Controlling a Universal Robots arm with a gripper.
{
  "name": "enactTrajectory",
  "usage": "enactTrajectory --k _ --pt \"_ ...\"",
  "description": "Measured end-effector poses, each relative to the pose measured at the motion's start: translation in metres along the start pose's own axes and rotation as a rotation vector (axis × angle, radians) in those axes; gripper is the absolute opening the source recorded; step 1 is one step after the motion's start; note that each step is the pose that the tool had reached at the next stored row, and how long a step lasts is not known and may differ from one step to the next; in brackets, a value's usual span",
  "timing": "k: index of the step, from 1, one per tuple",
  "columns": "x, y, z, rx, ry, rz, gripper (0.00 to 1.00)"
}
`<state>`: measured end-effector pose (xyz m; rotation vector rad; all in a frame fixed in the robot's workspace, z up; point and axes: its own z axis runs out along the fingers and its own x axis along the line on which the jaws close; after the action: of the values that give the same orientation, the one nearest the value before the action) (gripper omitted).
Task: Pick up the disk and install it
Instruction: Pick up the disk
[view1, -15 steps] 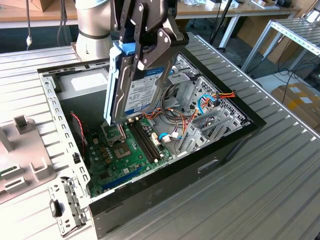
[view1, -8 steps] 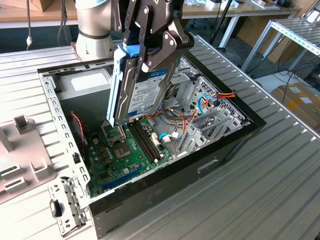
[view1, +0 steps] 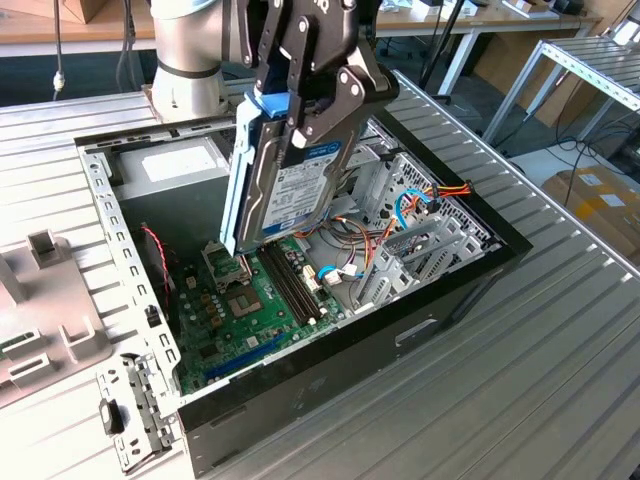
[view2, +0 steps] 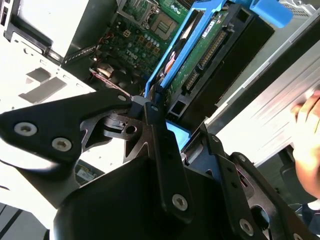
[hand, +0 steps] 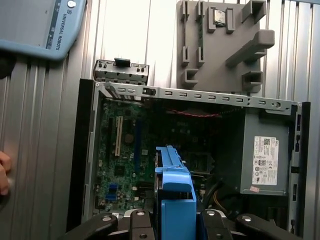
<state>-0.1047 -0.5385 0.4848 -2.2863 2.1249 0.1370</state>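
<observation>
Black claw (view1: 305, 110) holds one disk (view1: 300, 190) above case (view1: 350, 350).

Exterior view high, angled down on PC case (view1: 330, 345), both wrist views close above — all share motherboard (hand: 125, 150)

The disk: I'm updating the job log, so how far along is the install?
Done: pickup; the disk is lifted. In hand: the gripper holds it nearly upright over the motherboard in the open case. Left: seating it; it sits in no bay yet.
</observation>
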Motion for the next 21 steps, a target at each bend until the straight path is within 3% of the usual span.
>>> enactTrajectory --k 11,21 --pt "0.0105 -0.0141 -0.0002 0.0001 0.0 0.002 0.37" --pt "0.0205 -0.023 -0.0004 0.0003 -0.0002 0.005 0.37"
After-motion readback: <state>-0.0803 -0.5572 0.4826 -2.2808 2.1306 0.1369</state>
